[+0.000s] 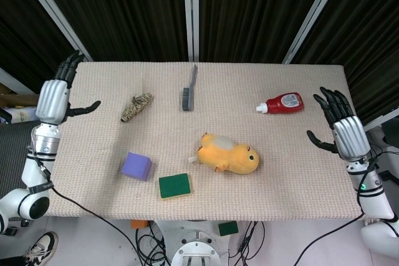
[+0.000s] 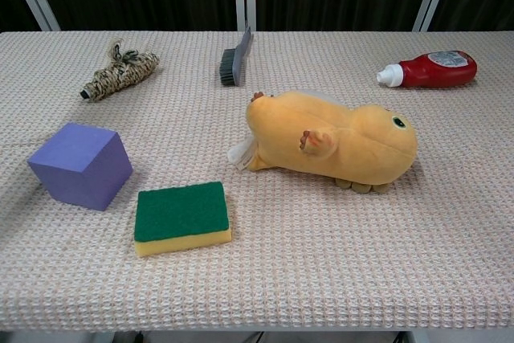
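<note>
My left hand (image 1: 55,91) hovers open at the table's left edge, fingers spread, holding nothing; the rope bundle (image 1: 136,106) (image 2: 119,71) is the closest thing to it. My right hand (image 1: 341,128) hovers open over the right edge, nearest the red bottle (image 1: 283,102) (image 2: 430,68) lying on its side. A yellow plush animal (image 1: 228,154) (image 2: 333,142) lies in the middle. A purple cube (image 1: 136,166) (image 2: 80,165) and a green-and-yellow sponge (image 1: 174,185) (image 2: 181,216) sit near the front left. Neither hand shows in the chest view.
A grey brush (image 1: 189,88) (image 2: 234,58) lies at the back centre. The table (image 1: 299,172) wears a beige woven cloth. Dark curtains hang behind, and cables run beneath the front edge.
</note>
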Action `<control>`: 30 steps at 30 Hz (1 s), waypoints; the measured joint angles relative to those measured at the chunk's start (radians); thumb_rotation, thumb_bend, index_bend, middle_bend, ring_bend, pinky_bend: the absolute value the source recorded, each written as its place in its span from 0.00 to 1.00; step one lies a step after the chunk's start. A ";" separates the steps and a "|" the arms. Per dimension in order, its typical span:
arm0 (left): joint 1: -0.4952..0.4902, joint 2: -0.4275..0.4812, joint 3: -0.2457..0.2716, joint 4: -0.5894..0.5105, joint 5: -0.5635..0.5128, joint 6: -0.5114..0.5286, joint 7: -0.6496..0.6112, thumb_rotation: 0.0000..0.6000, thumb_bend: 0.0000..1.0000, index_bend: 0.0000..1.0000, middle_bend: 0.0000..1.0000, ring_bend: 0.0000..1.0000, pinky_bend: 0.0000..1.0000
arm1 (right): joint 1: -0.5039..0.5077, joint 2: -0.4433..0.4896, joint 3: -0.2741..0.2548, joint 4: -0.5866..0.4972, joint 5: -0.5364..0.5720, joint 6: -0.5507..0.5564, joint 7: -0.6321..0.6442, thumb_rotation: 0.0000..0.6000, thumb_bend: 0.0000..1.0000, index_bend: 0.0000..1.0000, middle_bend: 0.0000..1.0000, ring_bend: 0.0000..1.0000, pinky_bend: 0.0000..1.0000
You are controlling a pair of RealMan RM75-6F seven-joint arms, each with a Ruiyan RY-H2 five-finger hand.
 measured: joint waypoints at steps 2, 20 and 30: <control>0.002 0.001 0.000 -0.002 -0.002 0.002 0.002 1.00 0.14 0.00 0.01 0.04 0.25 | 0.014 0.043 -0.008 -0.078 -0.001 -0.050 -0.018 0.73 0.16 0.00 0.00 0.00 0.00; 0.016 0.012 0.007 -0.003 -0.019 -0.008 -0.012 1.00 0.14 0.00 0.01 0.04 0.26 | 0.334 0.329 0.007 -0.740 0.285 -0.726 -0.616 0.66 0.18 0.00 0.00 0.00 0.00; 0.021 0.009 0.015 0.017 -0.014 -0.015 -0.031 1.00 0.14 0.00 0.01 0.04 0.25 | 0.458 0.204 -0.020 -0.761 0.521 -0.786 -0.805 0.65 0.20 0.00 0.00 0.00 0.00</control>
